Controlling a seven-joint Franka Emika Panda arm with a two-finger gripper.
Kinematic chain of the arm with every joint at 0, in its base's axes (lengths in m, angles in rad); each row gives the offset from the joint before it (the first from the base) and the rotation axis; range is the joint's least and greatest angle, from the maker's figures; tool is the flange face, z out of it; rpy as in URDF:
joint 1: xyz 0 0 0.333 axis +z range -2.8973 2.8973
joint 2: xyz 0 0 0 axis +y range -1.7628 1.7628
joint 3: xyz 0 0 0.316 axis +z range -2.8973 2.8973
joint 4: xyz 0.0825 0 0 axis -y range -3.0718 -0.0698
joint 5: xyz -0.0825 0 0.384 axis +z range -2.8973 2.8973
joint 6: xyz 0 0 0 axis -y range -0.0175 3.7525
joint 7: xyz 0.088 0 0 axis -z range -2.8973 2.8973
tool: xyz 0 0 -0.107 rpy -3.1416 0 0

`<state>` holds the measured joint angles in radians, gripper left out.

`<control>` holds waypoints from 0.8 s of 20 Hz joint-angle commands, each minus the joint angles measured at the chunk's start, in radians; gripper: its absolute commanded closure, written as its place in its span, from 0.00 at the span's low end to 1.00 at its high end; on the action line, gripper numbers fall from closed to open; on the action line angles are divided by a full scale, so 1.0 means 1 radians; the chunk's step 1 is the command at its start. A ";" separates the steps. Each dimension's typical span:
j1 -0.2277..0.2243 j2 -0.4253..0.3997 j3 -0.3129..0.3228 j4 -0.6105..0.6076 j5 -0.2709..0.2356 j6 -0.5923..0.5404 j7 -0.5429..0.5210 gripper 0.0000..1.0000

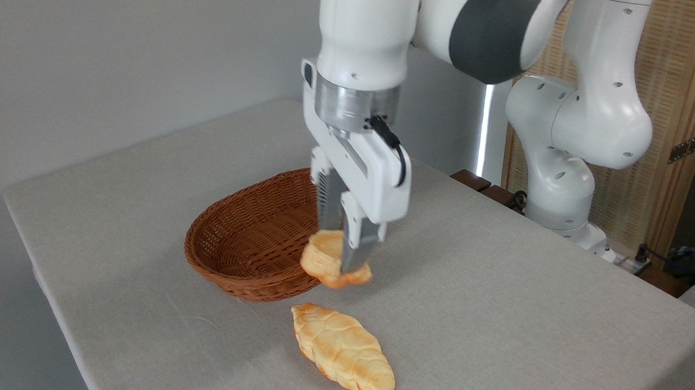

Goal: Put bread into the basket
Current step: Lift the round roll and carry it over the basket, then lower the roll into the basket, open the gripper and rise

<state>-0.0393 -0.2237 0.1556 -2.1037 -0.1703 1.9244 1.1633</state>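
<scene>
— Where's the bun right now?

— Pinched in the claw. The two fingers come straight down and clamp it from either side, so it sits tilted between them, its lobed top turned toward the left. It looks lifted clear of the bench, with a soft shadow under it.

— And the basket?

— Just left of the bun. It's an oval woven one, reddish-brown, resting on the grey cloth of the bench. The bun hangs at its right-hand rim, overlapping the edge as seen from here; whether it's over the rim or slightly in front, I can't tell.

— Anything inside the basket?

— Only the weave shows in the part that's visible.

— What else is on the bench?

— A longer braided loaf, pointed at both ends, lying flat in front of the basket and below the bun, apart from both. The arm rises white above the claw, its base standing at the far right edge.
</scene>
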 commanded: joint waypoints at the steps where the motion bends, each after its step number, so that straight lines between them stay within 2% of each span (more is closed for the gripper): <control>1: -0.011 0.010 -0.065 0.031 -0.044 -0.021 -0.125 0.35; 5: -0.011 0.020 -0.143 0.031 -0.087 -0.008 -0.217 0.35; 8: -0.011 0.040 -0.212 0.031 -0.081 0.021 -0.345 0.27; 11: -0.011 0.049 -0.254 0.031 -0.075 0.039 -0.441 0.26; 13: -0.011 0.050 -0.261 0.031 -0.075 0.041 -0.456 0.19; 15: -0.011 0.053 -0.289 0.031 -0.054 0.042 -0.491 0.00; 16: -0.011 0.053 -0.295 0.031 -0.032 0.044 -0.502 0.00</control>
<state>-0.0542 -0.1767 -0.1125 -2.0861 -0.2395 1.9588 0.7129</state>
